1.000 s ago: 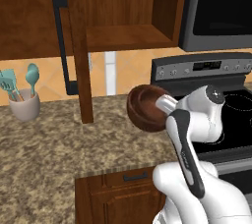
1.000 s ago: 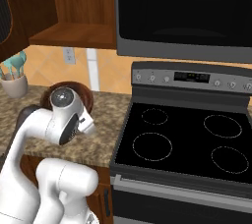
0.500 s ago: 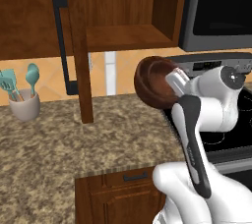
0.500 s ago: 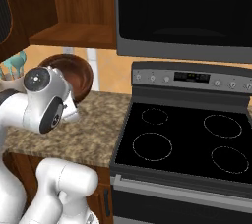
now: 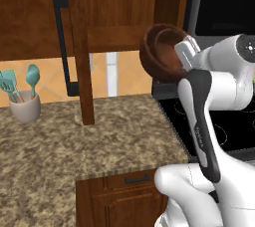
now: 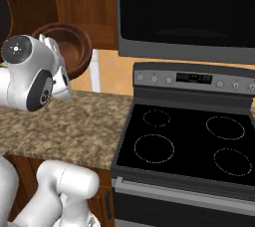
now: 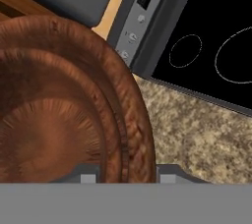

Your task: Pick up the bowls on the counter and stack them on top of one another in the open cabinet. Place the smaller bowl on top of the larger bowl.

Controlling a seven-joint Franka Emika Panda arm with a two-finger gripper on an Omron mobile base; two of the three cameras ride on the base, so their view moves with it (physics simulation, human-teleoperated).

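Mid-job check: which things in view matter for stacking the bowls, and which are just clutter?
Job: bowl held tilted in the gripper; open cabinet; counter.

Lying about: cup of teal utensils; stovetop; microwave.

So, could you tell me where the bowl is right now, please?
The bowl is held up in the gripper, tilted, above the counter, level with the open cabinet, left of the stove.

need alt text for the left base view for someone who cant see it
A white robot arm's gripper holds a dark reddish-brown bowl tilted on its side, raised above the granite-look counter near the open cabinet. A white cup of teal utensils stands at the counter's left, and a black stovetop lies to the right.
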